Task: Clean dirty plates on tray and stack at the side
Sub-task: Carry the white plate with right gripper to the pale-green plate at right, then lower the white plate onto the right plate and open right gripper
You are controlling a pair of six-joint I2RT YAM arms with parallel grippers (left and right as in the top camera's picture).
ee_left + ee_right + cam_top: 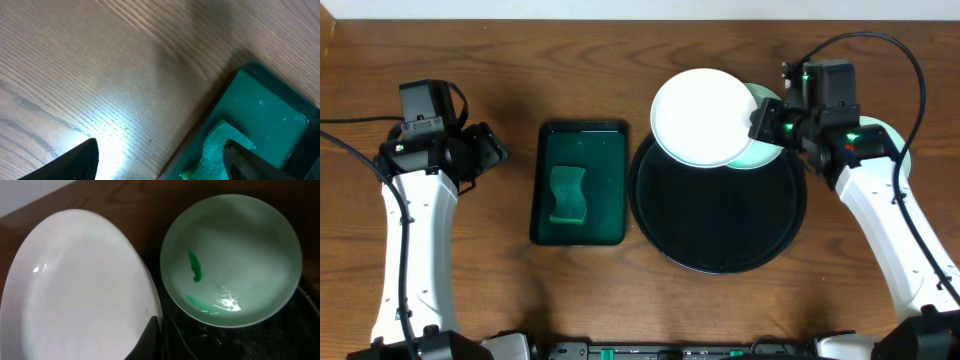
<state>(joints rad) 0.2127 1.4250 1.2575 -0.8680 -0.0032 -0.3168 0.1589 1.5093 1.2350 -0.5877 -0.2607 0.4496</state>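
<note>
My right gripper (762,122) is shut on the rim of a clean-looking white plate (700,115) and holds it over the far edge of the round black tray (720,230). In the right wrist view the held plate (75,290) fills the left, with my fingers (160,335) clamped on its edge. A mint-tinted plate (235,260) with green smears lies on the tray, partly under the held plate (761,158). A pale plate edge (905,160) shows behind the right arm. My left gripper (495,150) is open and empty over bare table.
A dark green rectangular tray (585,150) with a green sponge (568,195) lies left of the black tray. In the left wrist view its corner (260,105) and the sponge (215,145) sit beside my open fingers (160,160).
</note>
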